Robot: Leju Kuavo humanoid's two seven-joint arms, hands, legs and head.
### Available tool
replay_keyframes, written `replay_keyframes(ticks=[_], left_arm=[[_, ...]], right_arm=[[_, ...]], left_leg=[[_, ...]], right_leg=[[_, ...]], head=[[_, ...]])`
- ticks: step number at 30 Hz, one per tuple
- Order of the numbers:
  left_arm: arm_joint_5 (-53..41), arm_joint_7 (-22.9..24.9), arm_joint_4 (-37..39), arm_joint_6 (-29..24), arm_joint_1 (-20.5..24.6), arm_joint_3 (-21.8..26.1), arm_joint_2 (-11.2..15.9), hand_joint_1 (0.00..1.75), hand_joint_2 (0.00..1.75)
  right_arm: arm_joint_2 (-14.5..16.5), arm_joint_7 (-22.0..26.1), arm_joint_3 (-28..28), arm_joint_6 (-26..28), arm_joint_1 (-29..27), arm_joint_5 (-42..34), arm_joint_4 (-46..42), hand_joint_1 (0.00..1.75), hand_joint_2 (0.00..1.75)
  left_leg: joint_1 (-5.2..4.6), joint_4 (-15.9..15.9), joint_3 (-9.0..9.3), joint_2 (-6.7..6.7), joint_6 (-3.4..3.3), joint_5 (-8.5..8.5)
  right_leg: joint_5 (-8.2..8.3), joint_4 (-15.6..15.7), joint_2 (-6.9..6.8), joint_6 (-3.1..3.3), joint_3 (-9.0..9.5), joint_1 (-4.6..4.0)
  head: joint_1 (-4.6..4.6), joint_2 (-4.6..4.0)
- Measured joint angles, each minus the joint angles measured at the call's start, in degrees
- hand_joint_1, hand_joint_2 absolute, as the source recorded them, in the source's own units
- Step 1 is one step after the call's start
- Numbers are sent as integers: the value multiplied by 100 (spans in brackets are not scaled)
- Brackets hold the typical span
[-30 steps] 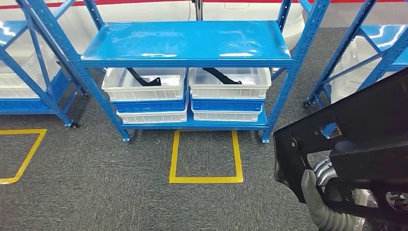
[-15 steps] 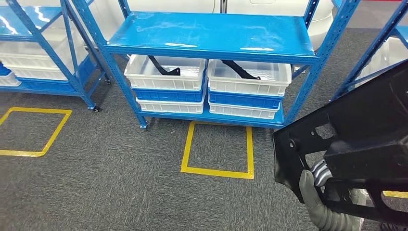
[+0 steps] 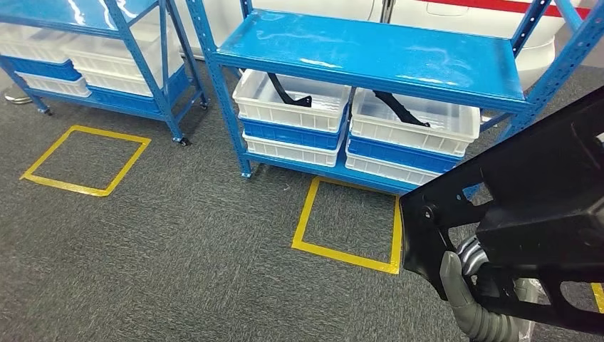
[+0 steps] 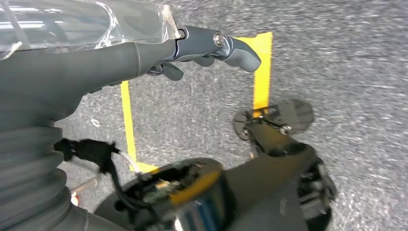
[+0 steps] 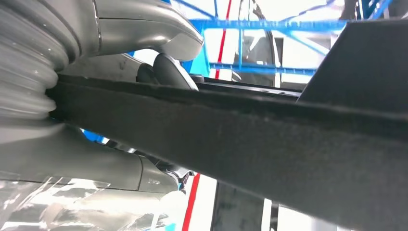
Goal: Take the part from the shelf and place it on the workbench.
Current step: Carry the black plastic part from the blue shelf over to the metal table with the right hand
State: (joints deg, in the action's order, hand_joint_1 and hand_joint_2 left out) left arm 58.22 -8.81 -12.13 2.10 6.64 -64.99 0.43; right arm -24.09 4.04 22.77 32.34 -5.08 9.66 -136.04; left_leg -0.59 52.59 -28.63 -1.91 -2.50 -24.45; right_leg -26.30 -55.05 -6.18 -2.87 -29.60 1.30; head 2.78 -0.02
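Carry step: black part (image 3: 527,214) off the shelf, gripped in right hand (image 3: 474,296), workbench not in frame. Next move, by judgement: turn and walk to the bench with grip firm and the part's long overhang kept off the rack posts, then set down flat.

Nearest: right hand fingers (image 3: 456,281) wrapped round the part's lower edge near its perforated end; thumb and fingers clamped from opposite faces in the right wrist view, part edge (image 5: 250,130) running straight across between them. Bulk of the part reaching up and outward past the fingers.

Left hand (image 4: 211,45) hanging over carpet, fingers curled in, probably holding nothing; view blurred.

Beyond the fingertips: yellow tape square (image 3: 349,221) on grey carpet. Farther: blue shelf rack (image 3: 370,53), white bins (image 3: 292,100) on lower level, more black parts (image 3: 288,91) lying inside.
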Motion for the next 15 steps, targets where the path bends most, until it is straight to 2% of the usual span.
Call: replay_keyframes(ticks=[1, 3, 4, 5, 6, 7, 8, 10, 11, 12, 14, 15], left_arm=[[-4, 0, 0, 0, -2, 0, -1, 0, 175], [-20, -1, 0, -20, 13, 0, -2, 0, 175], [-30, -1, 0, -32, 20, 1, -1, 0, 175], [-40, -2, 0, -44, 18, 1, -1, 0, 175], [-51, -5, 0, -48, 12, 0, -1, 0, 175], [-56, -10, 0, -48, 5, -1, -1, 0, 175], [-61, -20, 0, -48, 2, -1, -1, 0, 175], [-70, -42, 0, -48, 10, -1, -1, 0, 175], [-75, -51, 0, -48, 17, -1, 1, 0, 175], [-80, -55, 0, -48, 21, -1, 2, 0, 175], [-87, -59, 1, -47, 11, -2, 15, 0, 175], [-89, -59, 1, -46, -3, -2, 23, 0, 175]], right_arm=[[-5, 4, 0, -4, 0, -1, 0, 175, 175], [-20, 13, 1, -10, -11, -4, 1, 175, 175], [-25, 17, 1, -9, -18, -4, 2, 175, 175], [-28, 17, 3, -6, -24, -4, 3, 175, 175], [-28, 17, 4, -1, -25, -4, 3, 175, 175], [-28, 18, 6, 6, -26, -3, 4, 175, 175], [-28, 19, 7, 15, -26, -2, 4, 175, 175], [-31, 21, 7, 30, -28, 0, 4, 175, 175], [-32, 25, 7, 39, -33, -1, 3, 175, 175], [-33, 29, 7, 50, -39, -2, 3, 175, 175], [-33, 44, 7, 71, -48, -6, 2, 175, 175], [-33, 52, 7, 80, -53, -9, 2, 175, 175]], left_leg=[[14, -31, -4, 57, -38, 42], [21, -57, -29, 179, -84, 94], [15, -53, -47, 245, -98, 105], [9, -50, -57, 315, -101, 113], [4, -44, -62, 389, -101, 120], [3, -34, -63, 463, -97, 124], [5, -19, -62, 540, -90, 125], [1, 39, -89, 680, -58, 114], [-1, 67, -120, 740, -30, 113], [-2, 85, -154, 795, 2, 118], [20, 97, -211, 904, 63, 142], [25, 144, -243, 860, 91, 115]], right_leg=[[-119, -154, 125, -22, -68, 1], [-518, -826, 445, -30, -366, -10], [-703, -1232, 529, -22, -544, -13], [-798, -1525, 566, -15, -669, -19], [-780, -1620, 581, -8, -701, -20], [-645, -1460, 591, 0, -612, -18], [-438, -1099, 631, 6, -425, -12], [-130, -307, 868, 18, -34, 11], [-70, -76, 965, 26, 69, 17], [-73, 12, 1017, 39, 100, 12], [-55, 31, 899, 91, 92, 0], [-41, 43, 830, 122, 97, 0]], head=[[-3, 0], [-12, 0], [-14, 0], [-16, 0], [-16, 0], [-16, 0], [-17, 0], [-16, 0], [-16, 0], [-13, 0], [-10, 0], [-5, 0]])
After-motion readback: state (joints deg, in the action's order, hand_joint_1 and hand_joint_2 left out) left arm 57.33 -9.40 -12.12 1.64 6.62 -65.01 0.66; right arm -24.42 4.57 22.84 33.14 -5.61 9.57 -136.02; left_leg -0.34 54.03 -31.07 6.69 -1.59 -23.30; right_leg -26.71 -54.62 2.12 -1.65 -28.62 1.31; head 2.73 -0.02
